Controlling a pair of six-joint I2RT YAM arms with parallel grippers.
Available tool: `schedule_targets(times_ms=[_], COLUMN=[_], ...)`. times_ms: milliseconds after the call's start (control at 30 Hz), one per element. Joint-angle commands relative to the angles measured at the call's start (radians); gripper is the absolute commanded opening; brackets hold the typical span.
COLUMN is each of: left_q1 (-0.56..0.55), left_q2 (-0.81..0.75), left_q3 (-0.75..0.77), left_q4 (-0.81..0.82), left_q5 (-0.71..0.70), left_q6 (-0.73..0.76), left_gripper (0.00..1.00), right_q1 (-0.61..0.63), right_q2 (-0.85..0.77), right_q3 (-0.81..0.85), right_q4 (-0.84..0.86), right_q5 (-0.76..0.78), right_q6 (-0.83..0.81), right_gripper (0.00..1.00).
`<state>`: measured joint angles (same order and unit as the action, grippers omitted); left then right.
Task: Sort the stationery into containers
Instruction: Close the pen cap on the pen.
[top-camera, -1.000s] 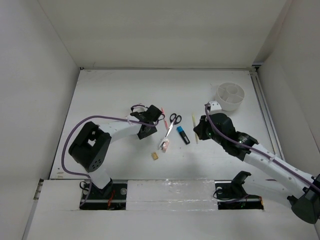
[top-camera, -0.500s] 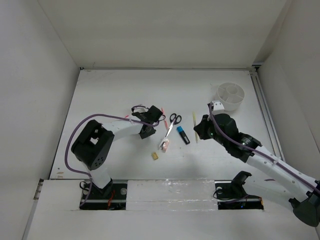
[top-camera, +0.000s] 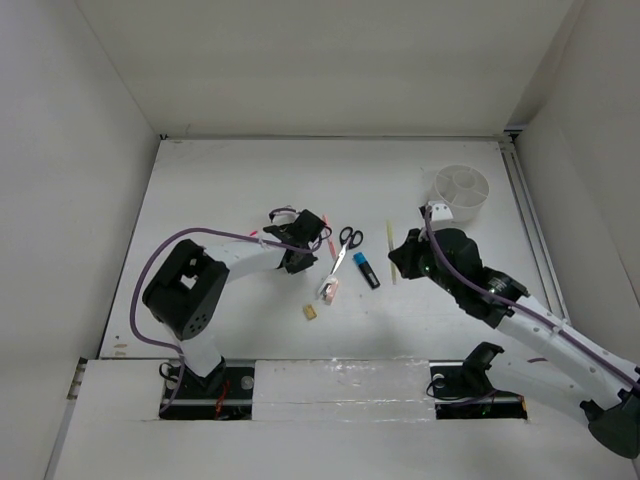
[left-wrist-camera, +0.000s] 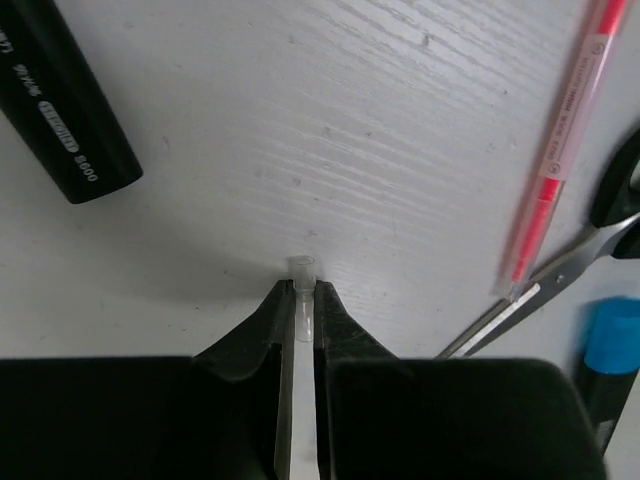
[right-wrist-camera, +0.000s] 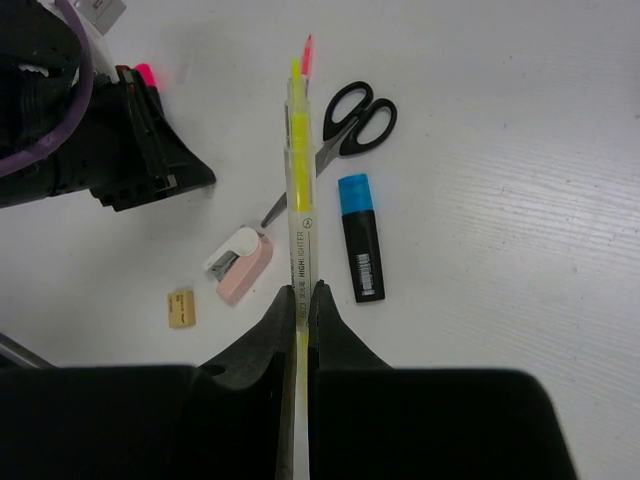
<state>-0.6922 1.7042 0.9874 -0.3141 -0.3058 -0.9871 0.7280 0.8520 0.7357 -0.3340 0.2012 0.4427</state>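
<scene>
Yellow highlighter (right-wrist-camera: 297, 170) was pinched near its middle in our right end effector (right-wrist-camera: 298, 295), well apart from the tub (top-camera: 462, 212); left end effector (left-wrist-camera: 299, 290) pinched a clear sliver (left-wrist-camera: 301, 270).

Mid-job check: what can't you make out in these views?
- Left gripper: shut on a clear stub; the rest hidden inside its grip, left wrist view.
- Black marker: one end cut off by that view's edge.
- Yellow highlighter: middle hidden inside right gripper, right wrist view.
</scene>
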Motion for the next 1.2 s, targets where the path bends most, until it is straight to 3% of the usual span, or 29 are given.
schedule_targets(times_ms=[0, 267, 600, 833, 1167], left_q1=[-0.001, -0.001, -0.001, -0.001, -0.001], left_q2=[-0.014, -0.303, -0.596, -0.755, -0.824], left_q3=[-0.044, -0.013, -0.058, -0.153, -0.213], left_q4=[0.010, 0.081, 0.317, 0.497, 0.529], left_q5=[0.103, 0.125, 0.146, 0.250, 0.287], left_q6=[0.070, 0.182, 0.303, 0.347, 0.366], left_gripper=[0.00, 0.00, 0.00, 0.00, 0.00], right_q1=[0.010, 0.019, 0.095, 0.189, 0.220], right_q2=[0.005, -0.004, 0.065, 0.194, 0.251], right_q3=[-0.015, -0.133, -0.251, -0.191, -0.145], right_q4=[0.062, 0.226, 0.696, 0.809, 0.846], right_q5=[-0.034, -0.229, -0.505, -0.517, -0.470], right_q6=[0.010, 0.054, 0.258, 0.289, 0.298], right_gripper=[0.00, 0.00, 0.00, 0.00, 0.00])
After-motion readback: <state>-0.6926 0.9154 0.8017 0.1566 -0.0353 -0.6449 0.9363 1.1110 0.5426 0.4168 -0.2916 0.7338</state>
